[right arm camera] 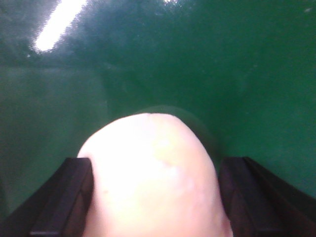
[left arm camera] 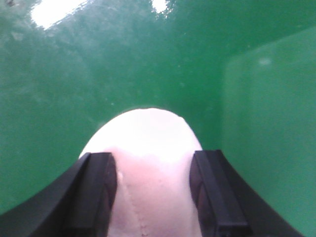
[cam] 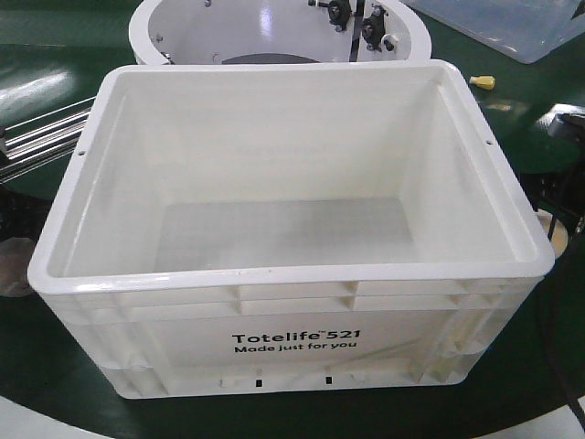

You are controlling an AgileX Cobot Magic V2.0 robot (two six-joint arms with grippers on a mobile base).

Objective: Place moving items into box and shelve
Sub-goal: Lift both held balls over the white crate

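Black fingers [left arm camera: 94, 192] of the left gripper [left arm camera: 152, 159] are pressing against both flanks of the pink ball [left arm camera: 148, 128], which is filling the lower centre of the left wrist view with a stitched seam showing; the jaws are clamping it over a glossy green surface [left arm camera: 59, 74]. Whether the ball is resting on that surface or hanging clear of it cannot be told. The right gripper [right arm camera: 158, 164] is doing likewise: its pads [right arm camera: 64, 197] are touching the cream ball [right arm camera: 143, 143] at each side, so this pincer is also clamping its load over dark green. In the front view, the box [cam: 292, 274] is standing upright on green, open top up, printed side facing the camera, white floor showing. A white round drum [cam: 274, 46] is sitting just behind its far rim. A small yellow piece [cam: 482, 81] is lying near the far right corner, and a translucent bin [cam: 521, 27] is occupying the upper right.
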